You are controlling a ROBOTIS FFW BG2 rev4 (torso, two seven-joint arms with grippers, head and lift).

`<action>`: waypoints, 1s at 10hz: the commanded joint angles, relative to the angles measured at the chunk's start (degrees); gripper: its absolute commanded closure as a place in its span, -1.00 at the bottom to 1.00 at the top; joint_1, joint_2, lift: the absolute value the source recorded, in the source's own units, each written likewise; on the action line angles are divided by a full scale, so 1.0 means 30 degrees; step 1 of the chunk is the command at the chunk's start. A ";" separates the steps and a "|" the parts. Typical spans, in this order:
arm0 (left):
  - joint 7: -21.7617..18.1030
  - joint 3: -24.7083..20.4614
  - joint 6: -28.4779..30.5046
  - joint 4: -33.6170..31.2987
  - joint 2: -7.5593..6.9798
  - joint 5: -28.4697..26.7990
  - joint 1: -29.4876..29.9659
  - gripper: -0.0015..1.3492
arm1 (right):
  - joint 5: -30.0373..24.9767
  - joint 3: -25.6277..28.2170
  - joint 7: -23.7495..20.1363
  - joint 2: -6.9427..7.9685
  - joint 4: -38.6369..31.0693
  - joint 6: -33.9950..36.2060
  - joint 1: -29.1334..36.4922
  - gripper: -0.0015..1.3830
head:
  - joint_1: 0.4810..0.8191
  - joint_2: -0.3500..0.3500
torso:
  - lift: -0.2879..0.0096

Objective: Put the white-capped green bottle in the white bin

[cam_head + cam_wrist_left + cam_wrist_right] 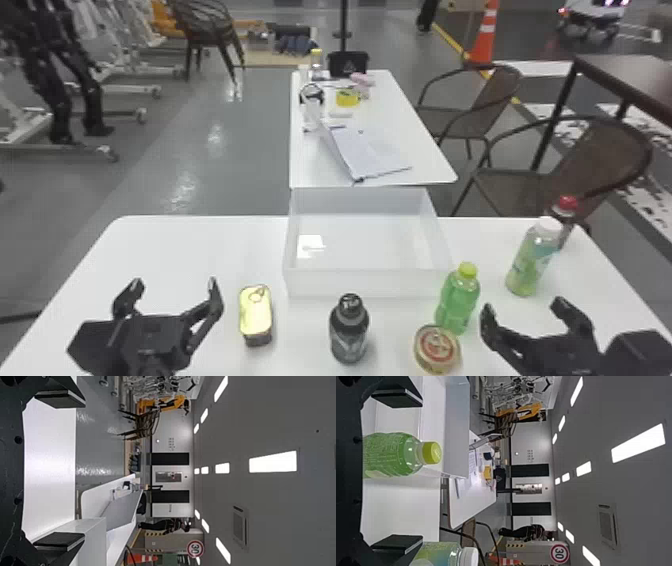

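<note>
Your right pincer (524, 306) is spread, likely for the white-capped green bottle (532, 262) at three o'clock from the white bin (367, 284); your left pincer (174, 283) gapes.

White rect. plastic bin (367, 284) at far edge of white tbl. (175, 260)
Before bin, L to R: gold rect. metal tin (255, 312), black-capped dark btl. (349, 330), round red-gold tin (436, 348) w/ yellow-capped green plastic btl. (456, 302) just behind. R of bin: white-capped green plastic btl. (532, 260), red-capped dark btl. (566, 212) just behind it, to R.
</note>
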State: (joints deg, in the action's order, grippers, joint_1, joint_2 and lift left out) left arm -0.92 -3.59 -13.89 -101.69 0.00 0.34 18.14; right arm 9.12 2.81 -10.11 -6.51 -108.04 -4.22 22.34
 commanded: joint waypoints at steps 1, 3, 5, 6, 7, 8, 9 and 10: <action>-0.0015 0.0025 0.0060 0.0000 0.0050 0.0063 -0.0041 -0.81 | -0.0021 0.0000 0.0000 0.0001 -0.0022 -0.0001 -0.0006 -0.86 | -0.60 0.00 | 0.26; -0.0015 -0.0004 0.0089 0.0000 0.0050 0.0121 -0.0012 -0.81 | 0.0008 0.0000 0.0000 -0.0028 -0.0022 -0.0001 0.0023 -0.86 | -0.60 0.00 | 0.26; -0.0015 0.0025 0.0060 0.0000 0.0050 0.0209 -0.0012 -0.81 | 0.0008 0.0029 0.0000 -0.0028 -0.0022 -0.0001 0.0023 -0.86 | -0.60 0.00 | 0.26; -0.0015 0.0025 0.0060 0.0000 0.0050 0.0209 -0.0012 -0.81 | 0.0155 0.0029 0.0000 -0.0028 0.0096 0.0029 0.0023 -0.86 | -0.60 0.00 | 0.26; -0.0015 0.0025 0.0060 0.0000 0.0050 0.0238 -0.0012 -0.81 | 0.0272 0.0205 0.0000 -0.0028 0.0184 0.0029 0.0023 -0.86 | -0.60 0.00 | 0.26; -0.0015 0.0025 0.0001 0.0000 0.0050 0.0297 -0.0012 -0.81 | 0.0301 0.0439 0.0146 0.0001 0.0301 0.0029 0.0023 -0.86 | -0.60 0.00 | 0.26; 0.0014 0.0025 0.0001 0.0000 0.0050 0.0356 0.0017 -0.81 | 0.0419 0.0645 0.0498 0.0001 0.0535 -0.0059 0.0023 -0.86 | -0.60 0.00 | 0.26; -0.0015 0.0025 0.0001 0.0029 0.0050 0.0444 0.0047 -0.81 | 0.0770 0.0967 0.0703 0.0001 0.1033 -0.0382 -0.0035 -0.86 | -0.60 0.00 | 0.26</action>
State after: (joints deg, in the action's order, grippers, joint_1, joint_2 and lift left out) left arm -0.96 -3.51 -13.89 -101.68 0.00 1.48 18.21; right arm 10.81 5.10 -8.09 -6.50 -105.83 -4.81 22.33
